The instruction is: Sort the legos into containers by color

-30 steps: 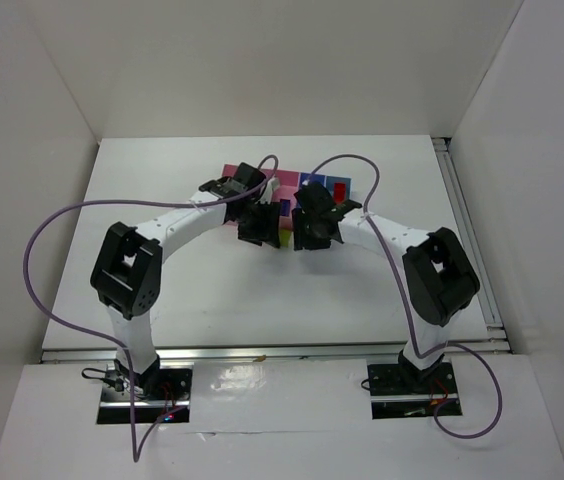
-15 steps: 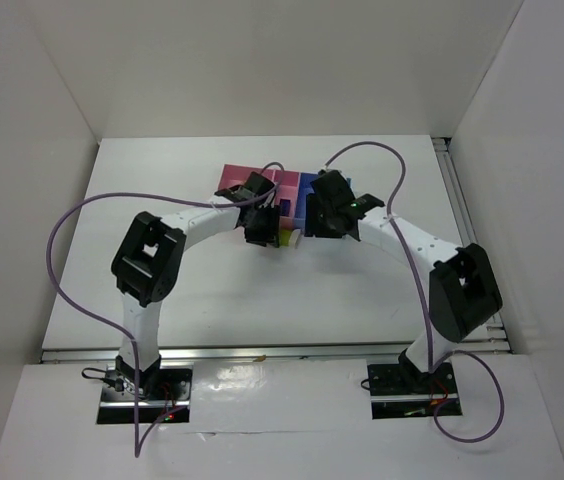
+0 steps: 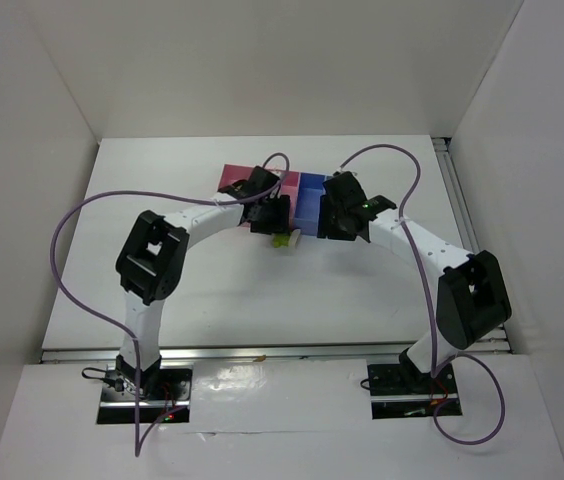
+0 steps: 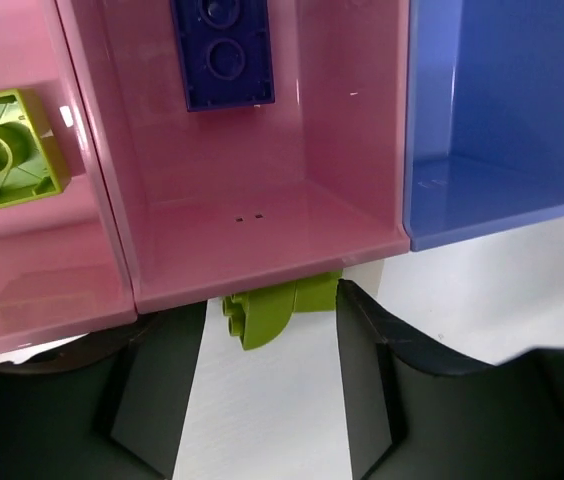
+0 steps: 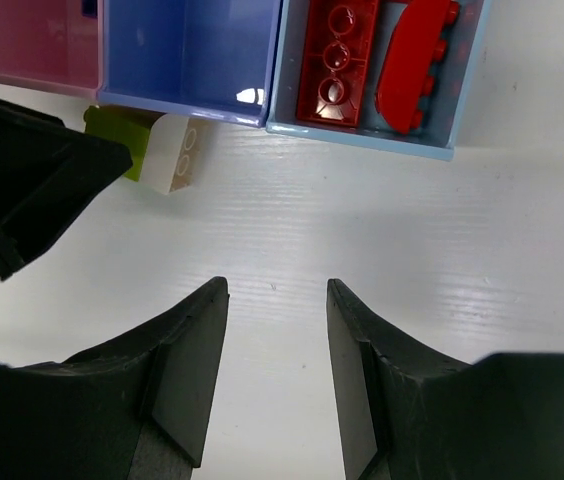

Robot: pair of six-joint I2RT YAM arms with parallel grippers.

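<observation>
The containers (image 3: 310, 186) lie at the table's middle back, pink bins on the left and light blue on the right. In the left wrist view a dark blue lego (image 4: 222, 50) lies in one pink bin (image 4: 262, 225) and a yellow-green lego (image 4: 7, 150) in the neighbouring pink bin. A curved yellow-green lego (image 4: 262, 315) rests on the table at the bin's front edge, between the fingers of my open left gripper (image 4: 272, 325); it is not clamped. A whitish lego (image 5: 174, 152) lies beside it. Two red legos (image 5: 337, 60) sit in the far-right blue bin. My right gripper (image 5: 275, 290) is open and empty over bare table.
One blue bin (image 5: 187, 50) between the pink bins and the red bricks' bin holds nothing. My left gripper's dark finger (image 5: 22, 180) shows in the right wrist view, close to the two loose bricks. White walls enclose the table on three sides.
My left gripper has shifted toward the bins and its jaws have parted around the yellow-green brick on the table. My right gripper has drawn away to the right.
</observation>
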